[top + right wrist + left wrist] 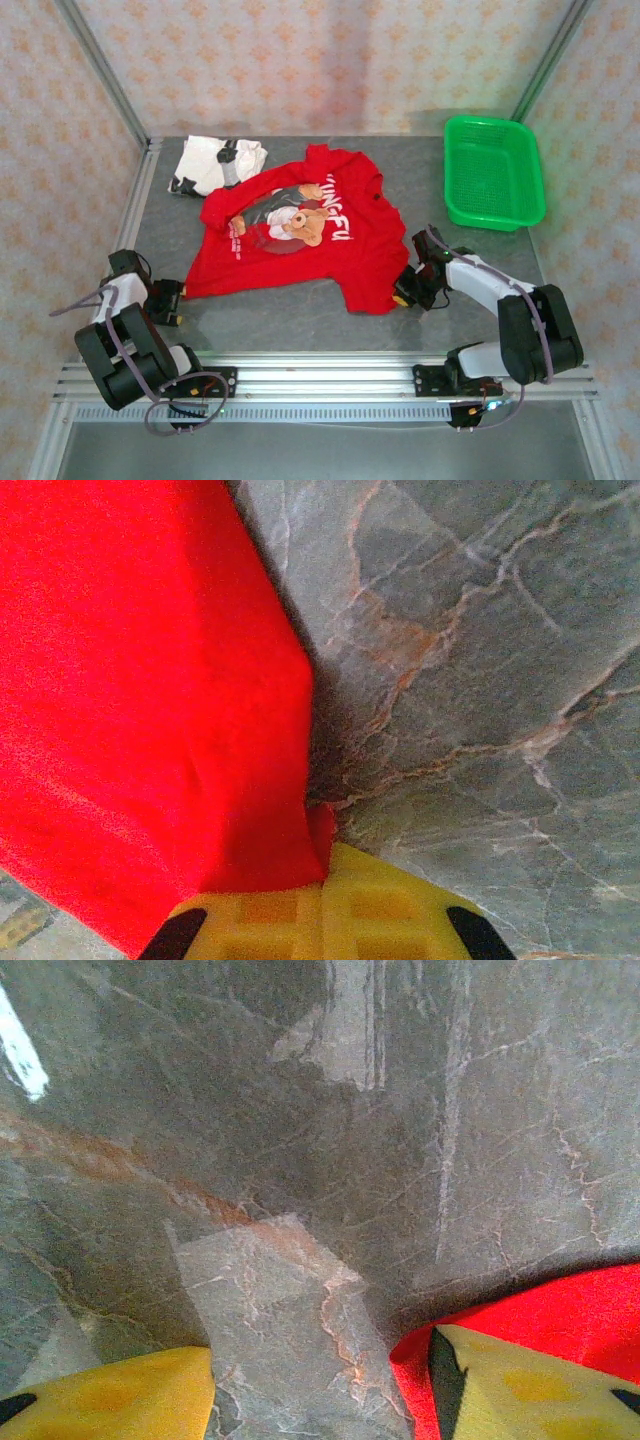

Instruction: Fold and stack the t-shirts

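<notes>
1. At the near-left corner of the bench point(290, 322), our left arm sits folded low, wrist stretched forward and the left gripper point(170, 300) down at the surface. In the left wrist view its fingers point(130, 1395) stand apart with bare bench between them. The red hem lies against one finger and nothing is pinched.
2. Near the near-right edge, our right arm bends at a raised elbow, its white forearm sloping down and leftward. The right gripper point(405, 295) is clamped on the near-right corner of the red t-shirt point(300, 240), and the wrist view shows cloth nipped between the closed fingers point(270, 920).
3. The red t-shirt lies spread mid-bench, print up and wrinkled. Its near edge runs left to right between the two grippers. The right end is the collar.
4. The white t-shirt point(215, 160) is a folded bundle at the far-left corner, touching the red one.
5. The green basket point(495, 175) sits at the far-right corner, showing its bare mesh floor.
</notes>
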Action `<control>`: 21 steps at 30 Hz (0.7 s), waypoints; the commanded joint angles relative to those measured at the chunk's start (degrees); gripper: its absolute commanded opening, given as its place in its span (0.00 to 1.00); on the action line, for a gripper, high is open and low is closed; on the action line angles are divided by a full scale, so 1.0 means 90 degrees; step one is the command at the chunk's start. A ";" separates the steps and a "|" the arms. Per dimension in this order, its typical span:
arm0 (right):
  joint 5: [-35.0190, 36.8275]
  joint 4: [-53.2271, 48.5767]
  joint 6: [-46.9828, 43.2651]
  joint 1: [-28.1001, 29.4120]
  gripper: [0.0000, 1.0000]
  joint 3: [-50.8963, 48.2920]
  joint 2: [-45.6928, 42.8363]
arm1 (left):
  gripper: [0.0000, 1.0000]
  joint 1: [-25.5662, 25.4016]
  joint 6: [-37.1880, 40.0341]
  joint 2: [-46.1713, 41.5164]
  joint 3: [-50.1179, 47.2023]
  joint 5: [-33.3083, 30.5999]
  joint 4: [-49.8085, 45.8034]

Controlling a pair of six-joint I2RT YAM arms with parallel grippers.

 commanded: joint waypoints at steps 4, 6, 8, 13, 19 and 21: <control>-0.0071 0.0148 -0.0092 0.0000 0.00 -0.0088 0.0142 | 0.58 -0.0403 -0.0087 0.0468 -0.0031 0.1519 0.2461; -0.0091 0.0165 -0.0101 -0.0007 0.00 -0.0078 0.0187 | 0.58 -0.0475 -0.0100 0.0498 0.0056 0.1517 0.2468; -0.0119 0.0187 -0.0120 -0.0009 0.00 -0.0063 0.0231 | 0.58 -0.0531 -0.0117 0.0550 0.0144 0.1520 0.2465; -0.0151 0.0225 -0.0159 -0.0024 0.00 -0.0053 0.0299 | 0.55 -0.0678 -0.0025 0.0841 0.0464 0.1470 0.2295; -0.0191 0.0231 -0.0195 -0.0087 0.00 -0.0056 0.0327 | 0.44 -0.0684 0.0035 0.1229 0.0499 0.1318 0.2412; -0.0183 0.0217 -0.0196 -0.0112 0.00 -0.0058 0.0311 | 0.42 -0.0688 0.0076 0.1286 0.0522 0.1249 0.2462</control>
